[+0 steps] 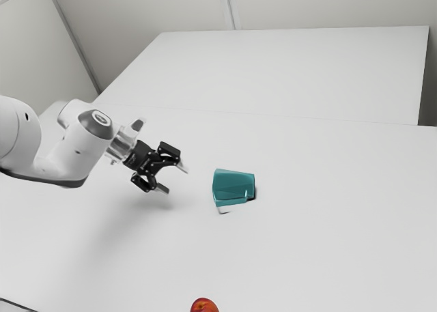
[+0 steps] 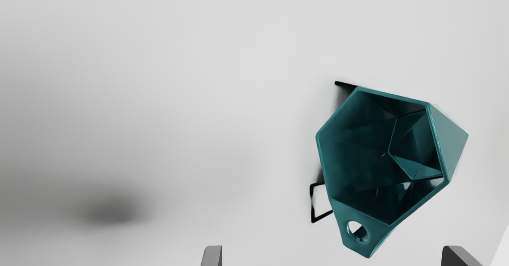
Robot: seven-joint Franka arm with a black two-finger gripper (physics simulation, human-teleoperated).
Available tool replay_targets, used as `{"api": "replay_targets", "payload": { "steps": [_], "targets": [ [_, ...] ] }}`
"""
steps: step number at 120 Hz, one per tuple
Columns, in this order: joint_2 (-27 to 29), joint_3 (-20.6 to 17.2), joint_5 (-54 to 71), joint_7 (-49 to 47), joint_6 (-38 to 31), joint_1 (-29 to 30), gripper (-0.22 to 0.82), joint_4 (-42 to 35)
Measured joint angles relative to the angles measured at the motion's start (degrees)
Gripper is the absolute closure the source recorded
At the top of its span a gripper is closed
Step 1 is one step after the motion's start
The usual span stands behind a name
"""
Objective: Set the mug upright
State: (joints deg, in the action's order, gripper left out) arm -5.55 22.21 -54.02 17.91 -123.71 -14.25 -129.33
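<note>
Closest to the wrist camera are the two fingertips (image 2: pixel 212 256) of the claw (image 1: pixel 173 179), standing wide apart. The claw is open, its fingers touching nothing, and tilts down above the white table (image 1: pixel 328 237). The mug (image 1: pixel 233 187), teal and faceted, lies on its side on the table, just past the claw toward the exterior view's right and apart from it. Its mouth faces the claw, so the wrist view looks into the hollow. The handle (image 2: pixel 356 230), a tab with a hole through it, is on the side of the mug nearest the fingertips. A round emblem (image 1: pixel 101 118) on the arm (image 1: pixel 72 148) is too small to read. A reddish fruit (image 1: pixel 204 305) is cut off by the exterior view's bottom edge, well apart from the mug.
</note>
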Motion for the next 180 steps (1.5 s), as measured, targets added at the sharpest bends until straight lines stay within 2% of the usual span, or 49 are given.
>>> {"api": "replay_targets", "payload": {
  "steps": [49, 142, 151, 170, 180],
  "targets": [
    [-4.42, 0.02, -11.88, 2.55, -0.21, -5.24, 0.00, 0.65],
    [-9.95, -0.78, -16.20, 5.64, -0.48, -8.28, 0.00, 7.86],
    [-10.22, -0.88, -16.54, 5.78, -0.48, -8.42, 0.09, 8.16],
    [-10.38, -0.86, -16.85, 6.03, -0.53, -8.50, 0.44, 8.28],
    [-10.39, -0.86, -16.89, 6.12, -0.55, -8.52, 0.56, 8.29]
  ]
}}
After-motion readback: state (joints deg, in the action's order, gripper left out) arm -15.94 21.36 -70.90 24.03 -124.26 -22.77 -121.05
